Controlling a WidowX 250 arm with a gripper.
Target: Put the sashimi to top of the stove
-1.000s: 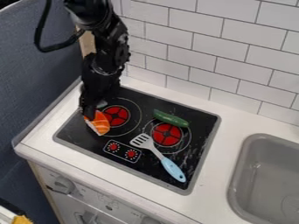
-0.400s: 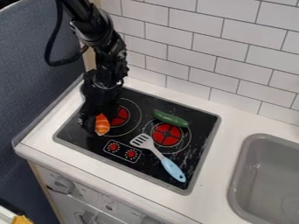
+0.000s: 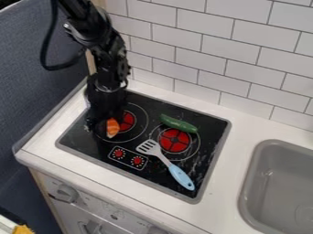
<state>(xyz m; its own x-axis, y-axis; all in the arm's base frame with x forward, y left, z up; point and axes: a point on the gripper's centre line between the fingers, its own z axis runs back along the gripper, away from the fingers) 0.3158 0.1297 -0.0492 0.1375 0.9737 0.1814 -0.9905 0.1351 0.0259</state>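
Note:
The black gripper [image 3: 105,127] hangs low over the left part of the black stove top [image 3: 92,145], beside the left red burner. Orange sashimi with a white lower edge [image 3: 112,128] shows at the gripper's lower right side, partly covered by it. How the jaws stand is hard to make out against the dark stove, and I cannot tell whether they hold the sashimi.
A green cucumber [image 3: 178,124] lies above the right burner [image 3: 174,140]. The spatula with a light blue handle [image 3: 181,177] lies across the stove's front right. A grey sink [image 3: 278,183] is at the right, and a tiled wall [image 3: 214,50] stands behind.
The gripper has shifted slightly down and now covers more of the sashimi's left side. The sashimi shows a little farther right and its visible part is smaller and more upright.

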